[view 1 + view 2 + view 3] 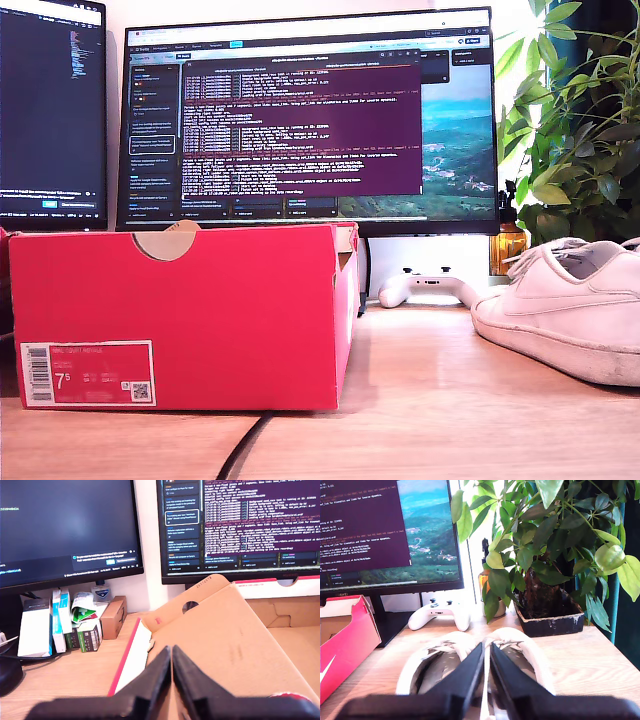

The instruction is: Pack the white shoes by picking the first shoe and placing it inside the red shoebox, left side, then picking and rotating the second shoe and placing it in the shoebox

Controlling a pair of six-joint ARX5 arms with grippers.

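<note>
The white shoes (480,662) stand side by side on the counter (430,420), toes toward the monitor; in the exterior view only one shows, at the right edge of the frame, well apart from the red shoebox (180,315) in the lower left. My second tool (486,680) hangs above the pair, its jaws clenched together with nothing between them, lined up over the seam where the two shoes meet; I judge it is waiting there for the first pick, which has not yet begun.

My first tool (171,682) is likewise clenched and empty, poised over the box's open brown lid flap (225,625), probably kept near the box so as to steady it or receive a shoe. The box lies open, label side toward the exterior camera. What the first wrist view shows of its brown inside is bare; the rest is hidden by the flap.

Beyond the shoes sit a white game controller (440,616) and a potted plant (545,555), close enough that a lifted shoe could brush them.
</note>
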